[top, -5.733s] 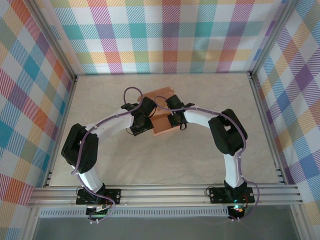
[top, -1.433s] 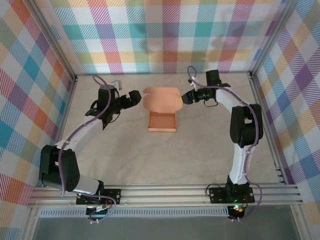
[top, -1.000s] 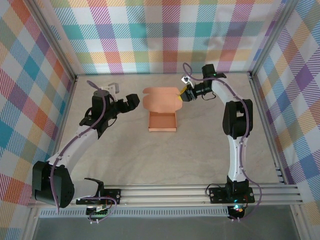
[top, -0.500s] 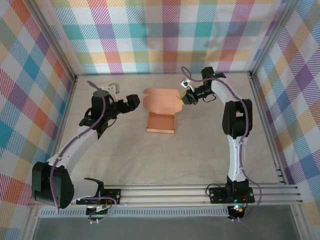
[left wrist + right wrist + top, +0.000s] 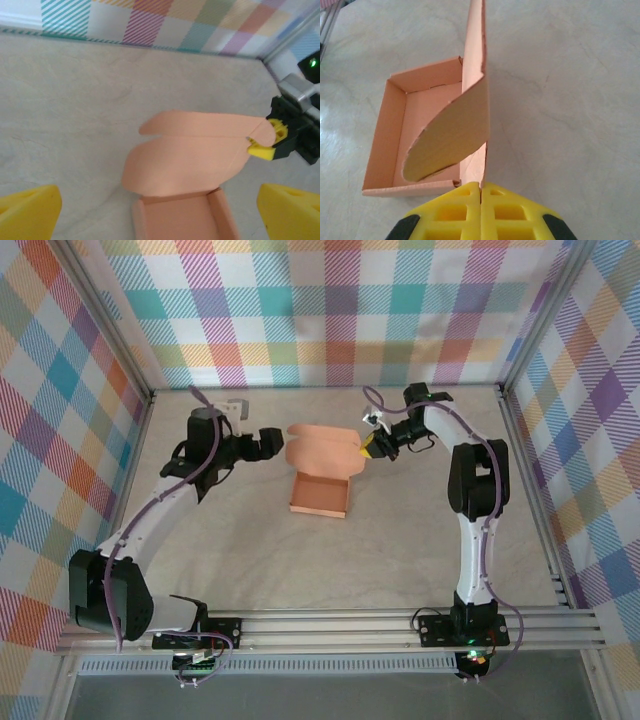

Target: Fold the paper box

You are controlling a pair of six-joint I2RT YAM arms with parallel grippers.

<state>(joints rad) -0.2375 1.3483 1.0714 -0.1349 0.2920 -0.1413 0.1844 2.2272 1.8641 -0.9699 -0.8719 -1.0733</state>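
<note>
The paper box is salmon-orange card: an open tray (image 5: 318, 498) on the table with its lid (image 5: 322, 448) standing up at the far side. My right gripper (image 5: 368, 447) is shut on the lid's right edge. In the right wrist view the yellow fingers (image 5: 465, 200) meet at the gripper (image 5: 481, 190) on the thin upright lid (image 5: 475, 60), and a rounded side flap (image 5: 450, 135) curls over the tray (image 5: 420, 115). My left gripper (image 5: 272, 440) is open just left of the lid. Its wrist view shows the lid (image 5: 195, 155) and tray (image 5: 182, 215) ahead between wide-apart fingertips (image 5: 30, 215).
Checked walls and aluminium frame posts (image 5: 130, 350) close the table in on three sides. Bare table (image 5: 330, 570) lies between the box and the arm bases. A small white bracket (image 5: 235, 406) sits behind the left wrist.
The right gripper has shut on the lid's right edge and come slightly nearer. The tray has slid a little toward the near left. The left gripper has moved closer to the lid, still open.
</note>
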